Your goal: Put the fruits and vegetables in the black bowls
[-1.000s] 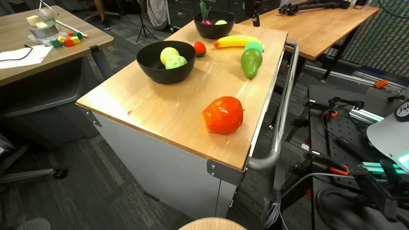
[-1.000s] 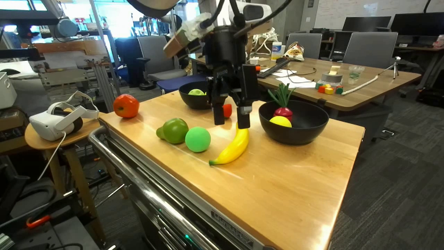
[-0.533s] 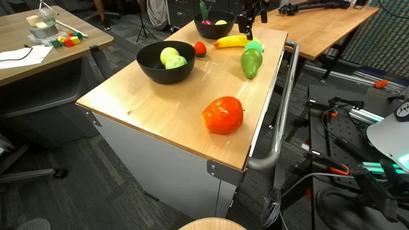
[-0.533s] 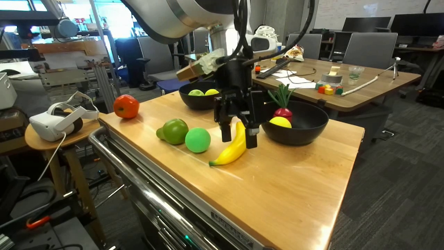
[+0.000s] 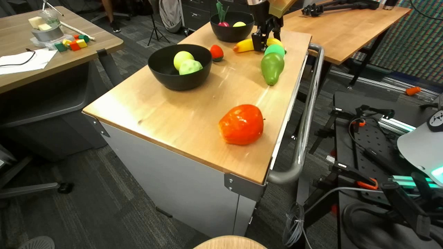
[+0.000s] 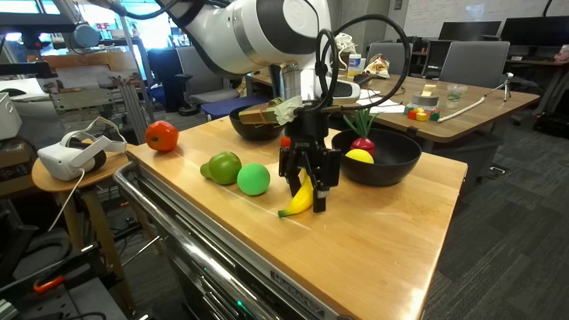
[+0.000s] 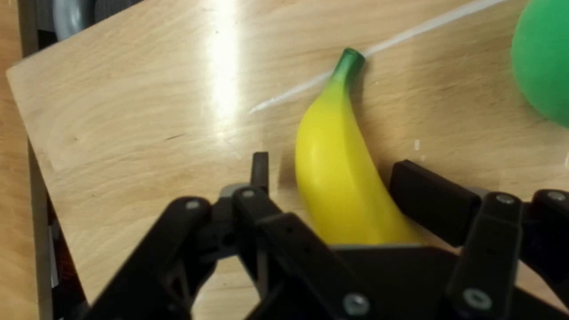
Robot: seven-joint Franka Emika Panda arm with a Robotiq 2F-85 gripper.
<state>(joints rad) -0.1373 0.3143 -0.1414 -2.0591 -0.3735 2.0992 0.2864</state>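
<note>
Wrist view, lower centre: fingers (image 7: 433,202) parted, astride banana (image 7: 344,178), gap at frame left, nothing gripped yet. Set across its narrow width, presumably for pinching.

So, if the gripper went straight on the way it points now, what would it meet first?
Probably the wooden tabletop: the gripper points down astride the banana; whether its fingertips touch the tabletop is unclear.
</note>
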